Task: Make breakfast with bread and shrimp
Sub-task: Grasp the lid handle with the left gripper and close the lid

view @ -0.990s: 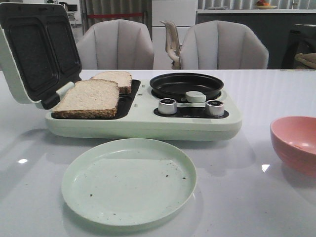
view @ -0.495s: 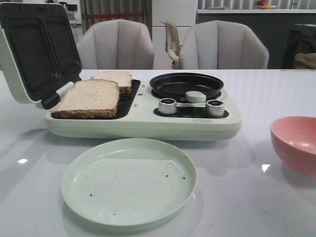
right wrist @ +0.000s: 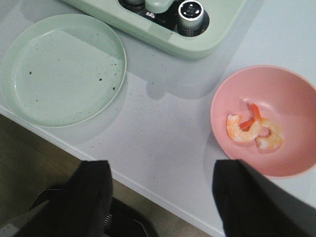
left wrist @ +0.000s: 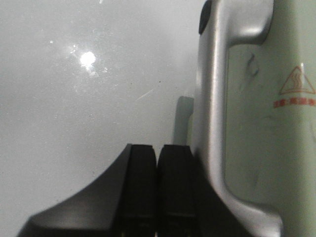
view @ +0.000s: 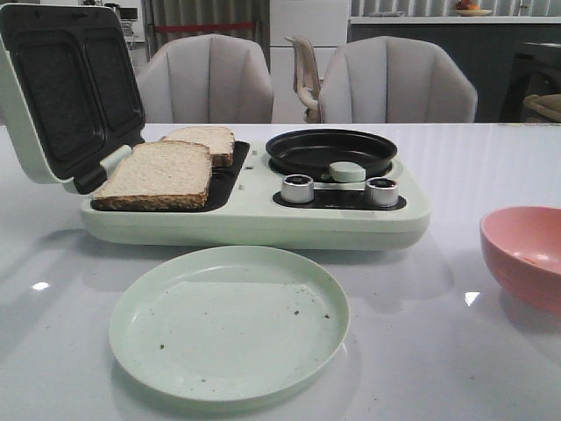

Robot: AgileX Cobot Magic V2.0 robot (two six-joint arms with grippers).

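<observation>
Two slices of bread [view: 159, 174] lie on the dark grill plates of a pale green breakfast maker [view: 254, 219], its lid [view: 61, 92] standing open at the left. Two shrimp [right wrist: 254, 131] lie in a pink bowl [right wrist: 291, 98] at the table's right. My left gripper [left wrist: 157, 150] is shut with nothing in it, right beside the lid's silver handle [left wrist: 215, 98]. My right gripper [right wrist: 160, 170] is open and empty, high over the table's front edge between the bowl and a green plate [right wrist: 61, 69]. Neither gripper shows in the front view.
The empty pale green plate [view: 228, 320] sits in front of the breakfast maker. A small black frying pan [view: 331, 151] and two silver knobs [view: 297, 188] are on the appliance's right half. Grey chairs [view: 206, 79] stand behind the table.
The open lid has tilted back slightly further to the left; my left gripper has moved to its handle.
</observation>
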